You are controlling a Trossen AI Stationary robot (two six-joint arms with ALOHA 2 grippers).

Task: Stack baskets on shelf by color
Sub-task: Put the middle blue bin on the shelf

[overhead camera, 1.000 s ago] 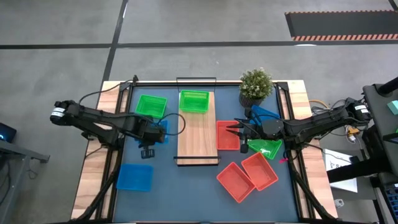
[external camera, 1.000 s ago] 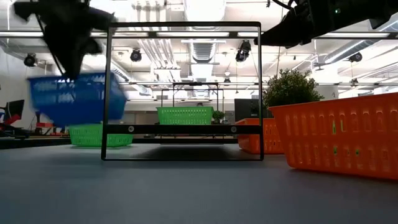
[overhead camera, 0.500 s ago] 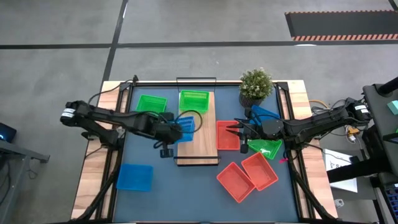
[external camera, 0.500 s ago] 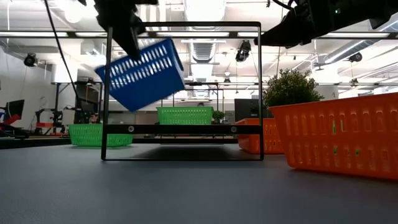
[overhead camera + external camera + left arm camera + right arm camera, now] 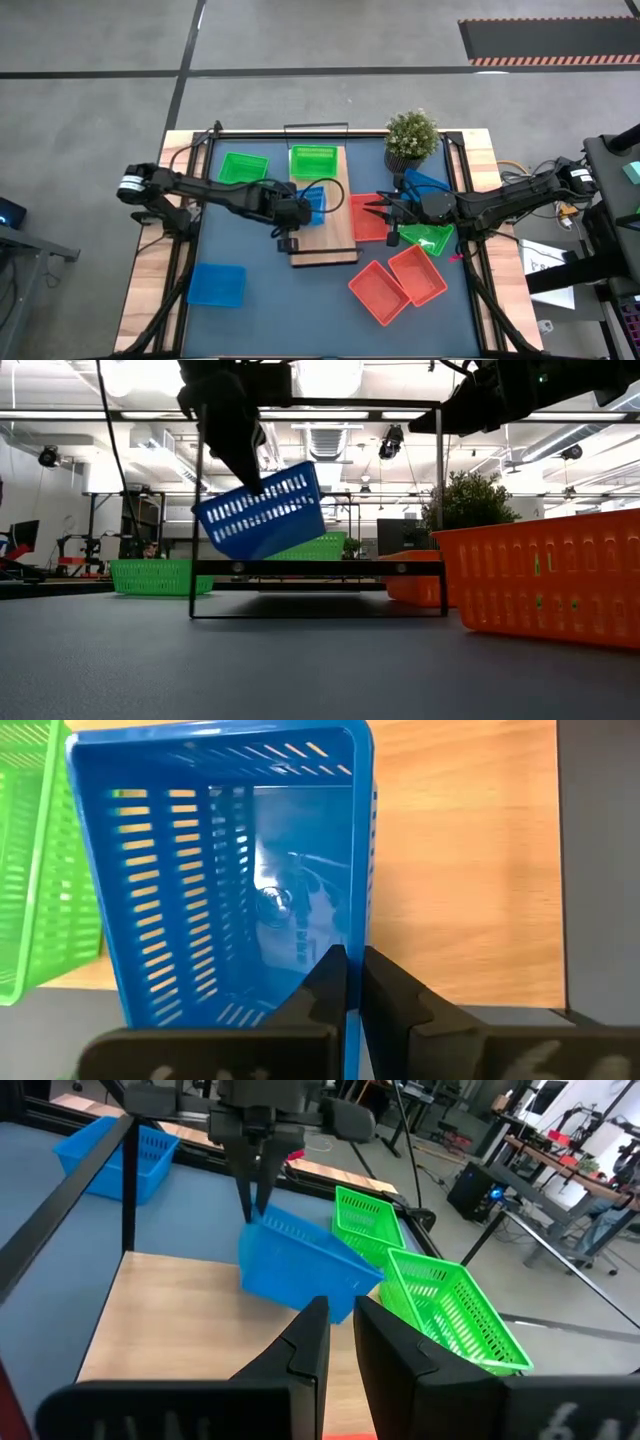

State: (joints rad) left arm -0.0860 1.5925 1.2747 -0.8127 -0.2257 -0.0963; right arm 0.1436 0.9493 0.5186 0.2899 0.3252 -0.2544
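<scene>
Blue basket (image 5: 311,205) carried further over shelf (image 5: 335,235), tilted, seemingly empty

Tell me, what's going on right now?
Left pincer shut on blue basket, tilted above shelf. Right pincer waits by red baskets. Green basket close beside it.

Lighting: even, bright overhead throughout. Ceiling lights (image 5: 330,375) are blowing out to white in low view, backlighting the blue basket (image 5: 262,512). Glare patch is showing on basket floor in left wrist view. Left gripper (image 5: 352,970) fingers, close to lens, are reading soft. Shadows on the shelf (image 5: 335,232) are staying faint.
</scene>
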